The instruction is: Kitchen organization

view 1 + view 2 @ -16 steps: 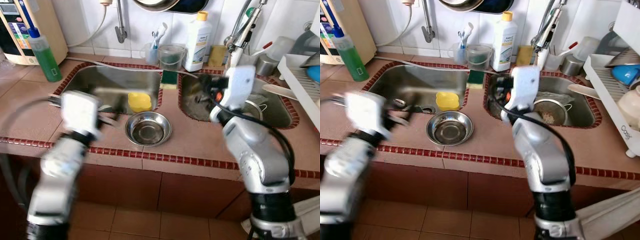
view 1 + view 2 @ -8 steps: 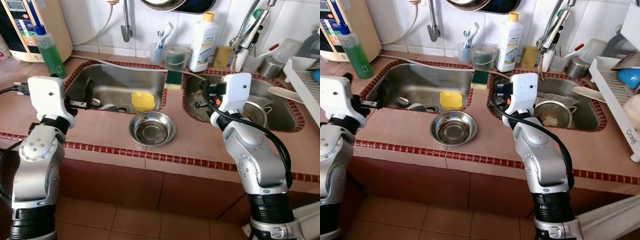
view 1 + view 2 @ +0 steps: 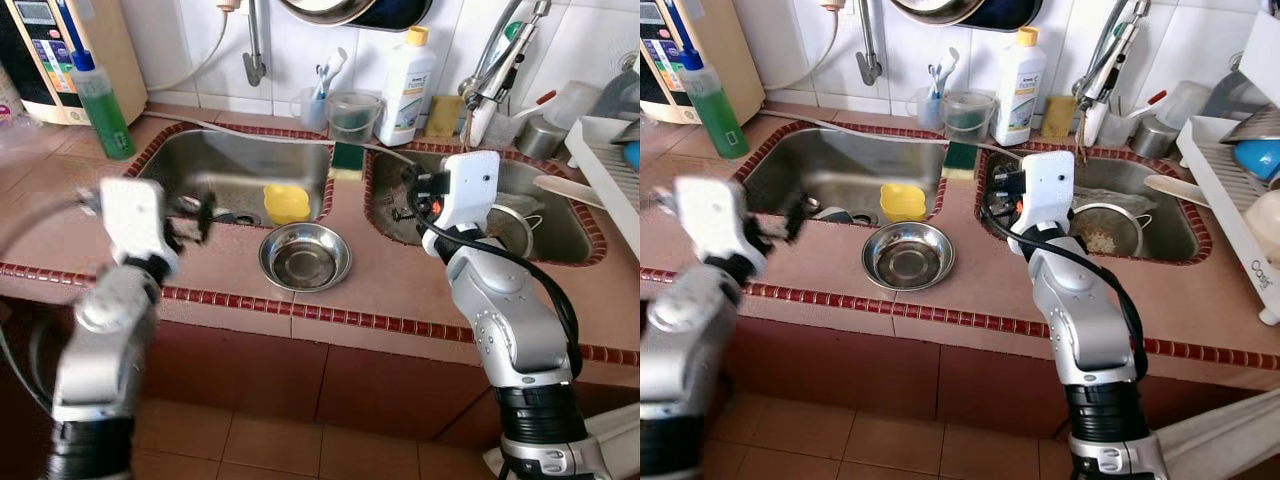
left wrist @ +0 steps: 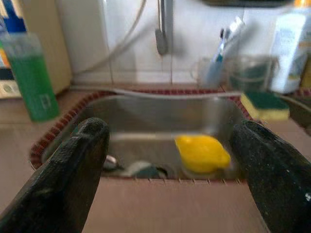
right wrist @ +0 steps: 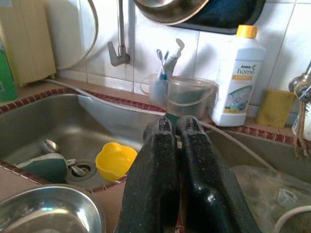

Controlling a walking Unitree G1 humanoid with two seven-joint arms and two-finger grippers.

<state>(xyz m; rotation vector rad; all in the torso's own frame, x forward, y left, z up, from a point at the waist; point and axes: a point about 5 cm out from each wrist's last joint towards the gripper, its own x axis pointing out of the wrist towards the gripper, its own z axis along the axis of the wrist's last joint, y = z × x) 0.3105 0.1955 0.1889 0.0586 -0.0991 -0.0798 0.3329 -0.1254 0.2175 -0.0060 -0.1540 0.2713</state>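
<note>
Home kitchen: tiled counter (image 3: pixel 390 290), double sink (image 3: pixel 240 170).

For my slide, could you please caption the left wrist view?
Open left hand faces the left sink, yellow cup inside.

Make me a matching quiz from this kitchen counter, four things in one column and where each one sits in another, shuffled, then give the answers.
1. yellow cup
2. steel bowl
3. green sponge
4. green bottle

A. on the divider between the sinks
B. inside the left sink
C. on the counter left of the sinks
D. on the counter in front of the sinks

Pairs: 1-B, 2-D, 3-A, 4-C
</note>
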